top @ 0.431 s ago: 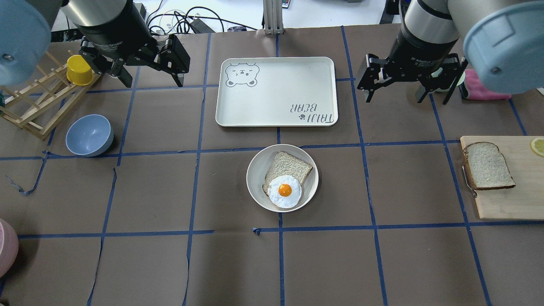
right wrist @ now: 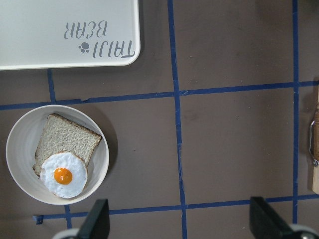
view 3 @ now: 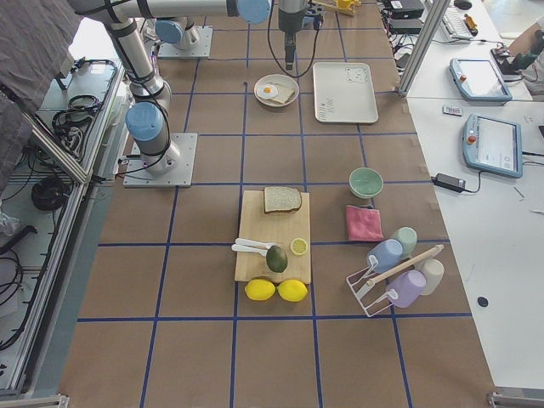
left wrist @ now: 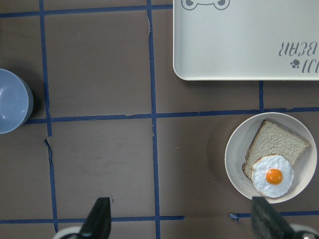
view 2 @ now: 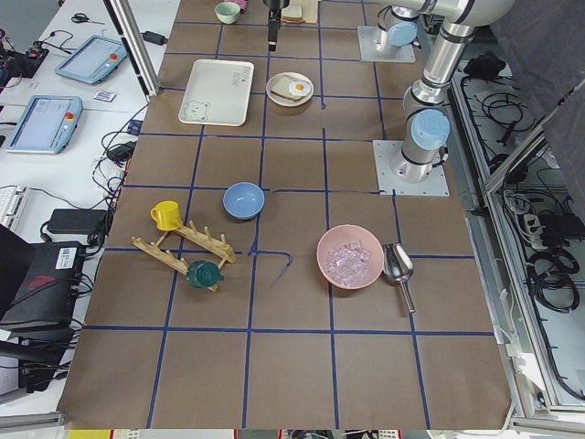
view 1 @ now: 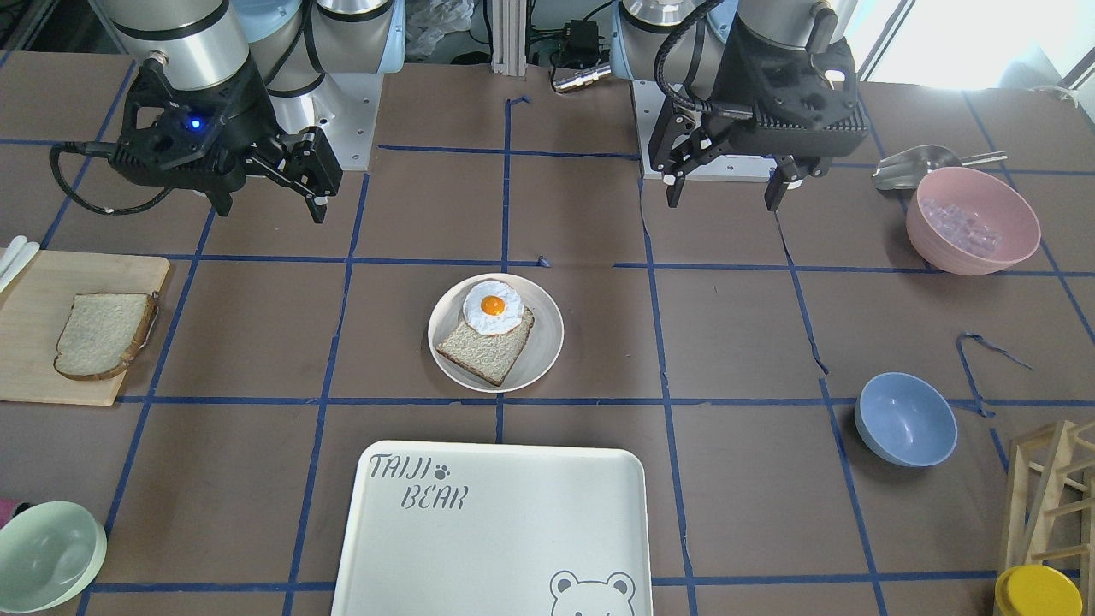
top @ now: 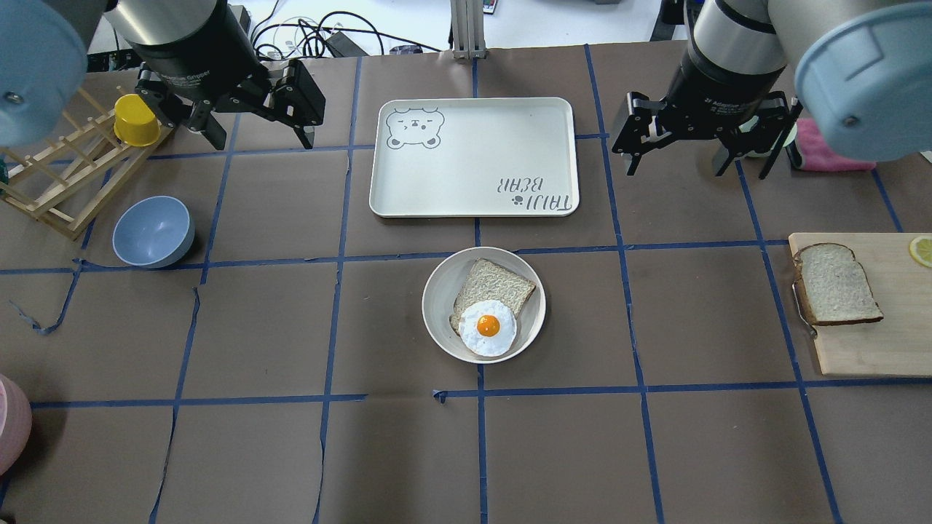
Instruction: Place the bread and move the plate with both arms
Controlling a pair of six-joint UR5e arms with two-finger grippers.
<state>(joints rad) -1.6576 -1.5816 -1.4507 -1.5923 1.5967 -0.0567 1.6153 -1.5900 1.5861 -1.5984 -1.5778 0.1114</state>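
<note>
The bread [top: 837, 285] lies flat on the wooden board [top: 874, 349] at my right side, well apart from the plate [top: 437, 309], which sits in the middle of the table. On the plate there is already a smaller slice [top: 502, 284], with a fried egg [top: 488, 327] partly on top of it. My right gripper [top: 695, 171] hangs above the table beside the right end of the tray [top: 473, 156], its jaws wide apart with nothing between them. My left gripper [top: 262, 142] is on the other side of the tray, also wide open and empty.

I judge that the first danger is at the pick. The bread is soft, thin and flat, so if my fingers come down too steeply they may only press into it or tear the crust instead of getting under it. A thin metal piece [top: 803, 314] lies at the edge of the board, touching the bread or just beside it. I cannot tell what it is, and a finger could catch it and drag it along. If I then release the bread off-centre, it may push the egg off or hang over the rim. When both grippers take the plate, an uneven lift would tilt it, and the stack could slide off
</note>
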